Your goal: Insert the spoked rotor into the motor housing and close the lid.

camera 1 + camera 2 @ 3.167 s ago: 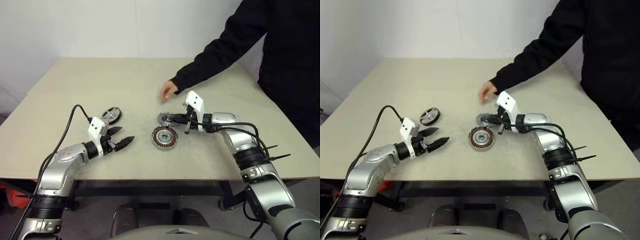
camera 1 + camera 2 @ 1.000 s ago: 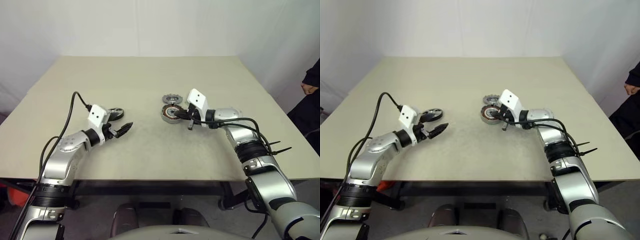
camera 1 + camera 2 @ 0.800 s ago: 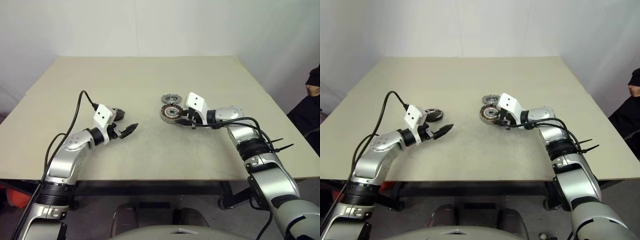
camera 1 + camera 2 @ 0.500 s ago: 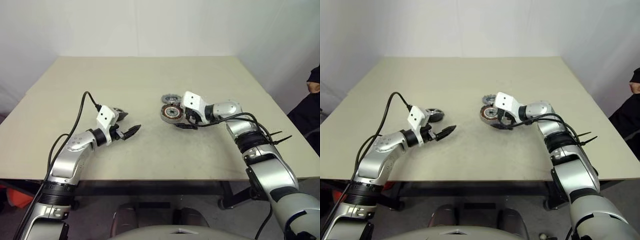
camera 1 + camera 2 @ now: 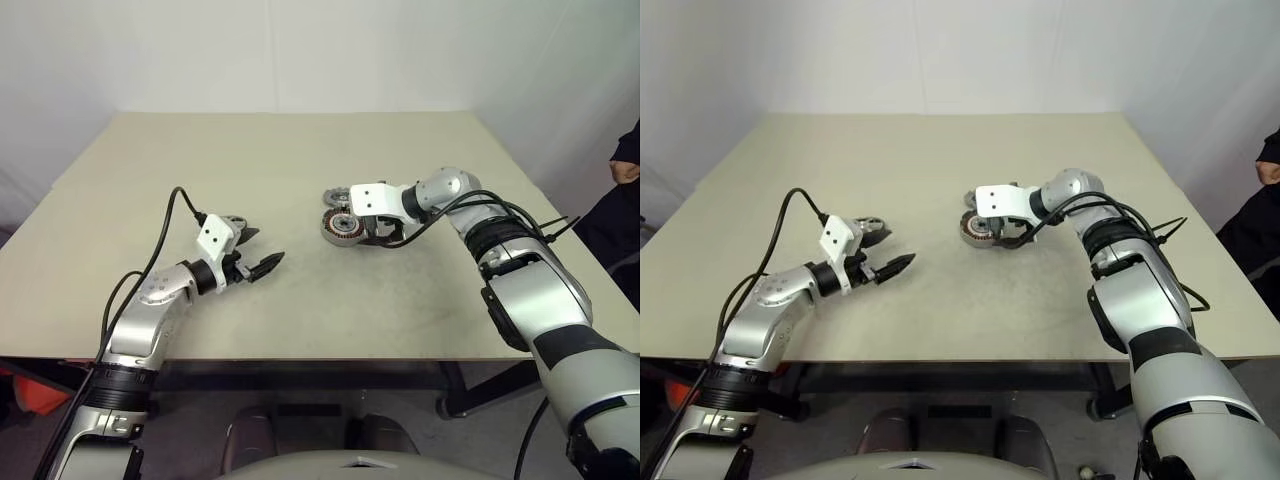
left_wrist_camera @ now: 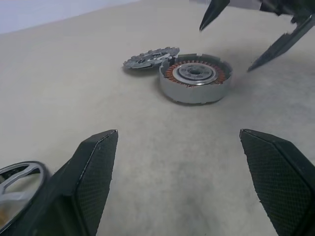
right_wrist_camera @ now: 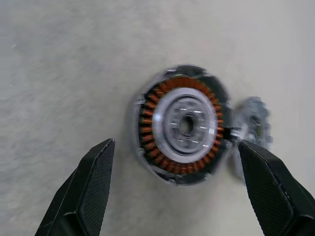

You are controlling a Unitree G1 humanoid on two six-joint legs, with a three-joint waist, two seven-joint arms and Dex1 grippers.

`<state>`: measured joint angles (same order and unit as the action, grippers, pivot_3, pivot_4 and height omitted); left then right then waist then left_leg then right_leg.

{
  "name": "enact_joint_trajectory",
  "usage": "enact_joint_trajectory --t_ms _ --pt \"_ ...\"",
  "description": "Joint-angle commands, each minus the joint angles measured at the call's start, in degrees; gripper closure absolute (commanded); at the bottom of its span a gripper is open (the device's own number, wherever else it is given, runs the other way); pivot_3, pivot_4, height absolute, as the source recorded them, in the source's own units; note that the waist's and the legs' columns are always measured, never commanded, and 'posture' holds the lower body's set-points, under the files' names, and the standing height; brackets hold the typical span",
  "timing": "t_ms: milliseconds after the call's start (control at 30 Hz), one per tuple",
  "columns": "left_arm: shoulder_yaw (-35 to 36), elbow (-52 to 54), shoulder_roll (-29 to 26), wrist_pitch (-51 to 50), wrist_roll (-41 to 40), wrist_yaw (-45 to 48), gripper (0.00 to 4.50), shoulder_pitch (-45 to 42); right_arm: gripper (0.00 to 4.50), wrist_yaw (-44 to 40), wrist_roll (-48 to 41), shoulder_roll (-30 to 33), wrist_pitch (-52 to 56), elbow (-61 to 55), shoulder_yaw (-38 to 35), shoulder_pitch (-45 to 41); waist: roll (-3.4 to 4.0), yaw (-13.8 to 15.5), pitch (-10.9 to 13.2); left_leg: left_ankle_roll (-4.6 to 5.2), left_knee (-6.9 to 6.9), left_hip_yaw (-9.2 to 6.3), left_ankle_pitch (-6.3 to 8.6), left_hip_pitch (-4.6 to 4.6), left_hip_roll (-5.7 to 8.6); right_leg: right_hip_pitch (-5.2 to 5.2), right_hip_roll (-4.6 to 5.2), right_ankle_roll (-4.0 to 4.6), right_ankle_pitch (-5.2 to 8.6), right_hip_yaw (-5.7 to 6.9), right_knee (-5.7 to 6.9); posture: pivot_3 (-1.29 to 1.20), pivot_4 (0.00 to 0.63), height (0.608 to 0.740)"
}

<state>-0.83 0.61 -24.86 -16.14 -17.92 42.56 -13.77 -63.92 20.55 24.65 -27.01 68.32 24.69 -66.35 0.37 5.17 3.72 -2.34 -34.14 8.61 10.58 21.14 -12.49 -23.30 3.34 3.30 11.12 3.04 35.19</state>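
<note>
Hovering spread above the housing, your right tool holds nothing; the lid lies beside the housing on the desk; your left tool waits spread, empty.

1. Right gripper: shut a second ago, now open and tipped down over housing.
2. Left gripper: now nearer table centre.
3. Person's arm: gone from over table.

The spoked rotor is cut off by the left wrist view's edge; the lid is blurred.
</note>
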Motion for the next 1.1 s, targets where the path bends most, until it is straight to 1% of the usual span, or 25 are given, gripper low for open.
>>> enact_joint_trajectory --t_ms 33,500,833,1100 --pt "0.7 2.3 -0.1 0.3 -0.8 0.3 0.32 -0.8 0.02 -0.2 1.6 -0.6 -1.8 1.8 0.5 -3.1 0.01 0.0 0.0 0.0 0.0 0.0 0.0 0.01 0.0 -0.01 0.0 0.01 0.01 0.0 0.02 0.0 0.0 0.74" --pt "0.8 3.5 -0.3 -0.1 -0.5 0.2 0.32 -0.3 0.02 5.1 5.2 -7.5 2.4 6.8 0.5 -4.3 0.1 -0.8 0.1 -0.04 -0.07 0.0 -0.02 -0.02 -0.21 -0.13 0.0 0.16 0.1 0.0 0.37 0.0 0.0 0.74" --pt "0.9 4.0 -0.6 -0.5 -0.2 0.0 0.32 0.0 0.02 7.8 6.1 -8.0 5.1 7.7 0.4 -4.0 0.14 -1.2 0.1 -0.04 -0.07 0.0 -0.02 -0.03 -0.21 -0.14 0.0 0.17 0.11 0.0 0.4 0.0 0.0 0.74" --pt "0.8 3.9 -0.7 -0.6 -0.1 0.0 0.32 -0.2 0.02 7.1 6.3 -7.6 5.4 7.8 0.1 -3.8 0.19 -1.2 0.1 -0.05 -0.07 0.0 -0.03 -0.04 -0.21 -0.16 -0.01 0.2 0.12 0.0 0.43 0.0 0.0 0.74"
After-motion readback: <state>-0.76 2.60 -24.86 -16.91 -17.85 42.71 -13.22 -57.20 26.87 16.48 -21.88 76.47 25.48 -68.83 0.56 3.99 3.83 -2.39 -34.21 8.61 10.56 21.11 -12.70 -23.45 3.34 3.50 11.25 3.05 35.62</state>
